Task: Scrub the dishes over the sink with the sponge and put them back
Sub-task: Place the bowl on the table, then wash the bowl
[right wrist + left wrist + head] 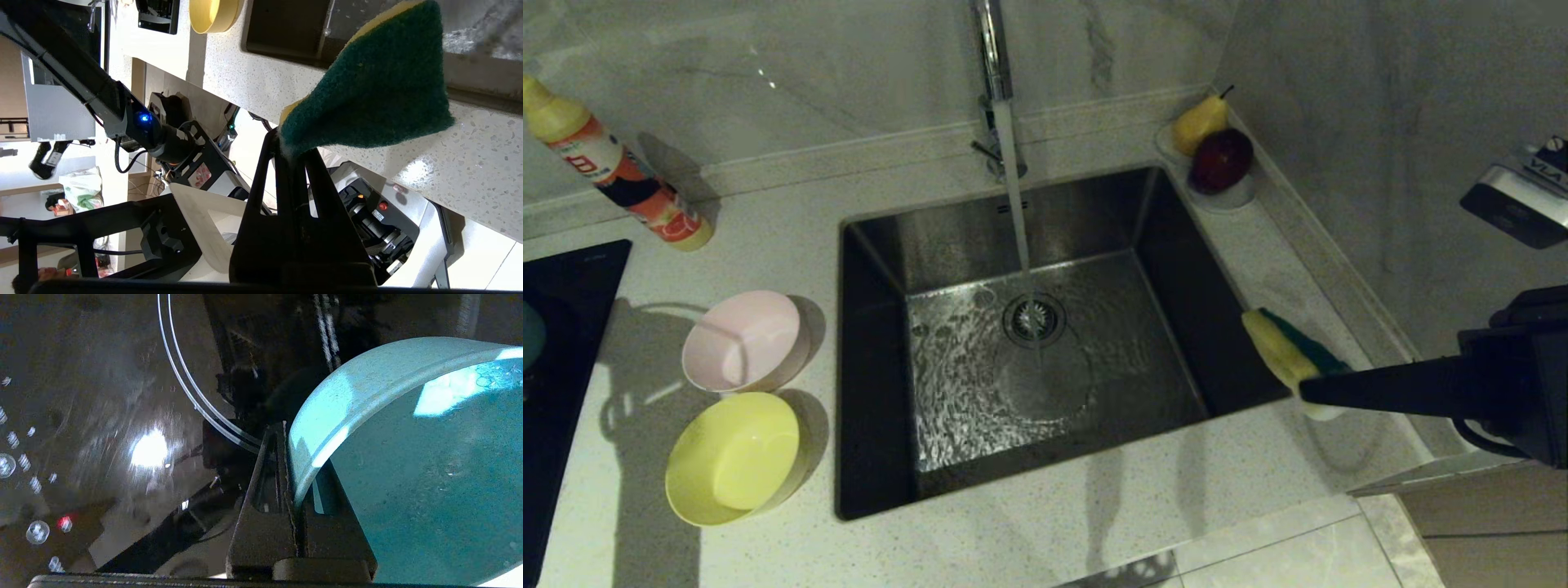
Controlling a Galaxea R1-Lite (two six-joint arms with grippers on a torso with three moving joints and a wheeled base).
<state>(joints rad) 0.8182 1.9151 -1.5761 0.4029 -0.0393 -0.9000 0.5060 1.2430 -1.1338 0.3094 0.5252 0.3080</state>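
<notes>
- At the far left edge of the head view, about 9 o'clock from the sink [882, 245], a sliver of blue-green [531, 335] shows over the black cooktop [564, 327]; it is probably the light blue bowl [408, 477], though too little of it shows there to be sure.
- The left wrist view shows the left gripper [292, 486] clenched on that bowl's rim, one finger inside and one outside, above a dark glossy surface speckled with water drops.
- At 10 o'clock from the sink a dish-soap bottle [621, 167] stands on the speckled counter [768, 229].
- The pale pink bowl [743, 339] and the yellow bowl [735, 457] sit tilted just beside each other on the counter at 9 and 8 o'clock from the sink.
- The tall chrome tap [992, 57] at 12 o'clock runs a stream of water onto the drain strainer [1034, 318].
- At 1 o'clock a small white fruit dish [1225, 196] holds a pear [1199, 124] and a dark red apple [1222, 159].
- At 3 o'clock the right gripper [288, 151] pinches the sponge [1290, 351] by one end above the sink's right rim.
</notes>
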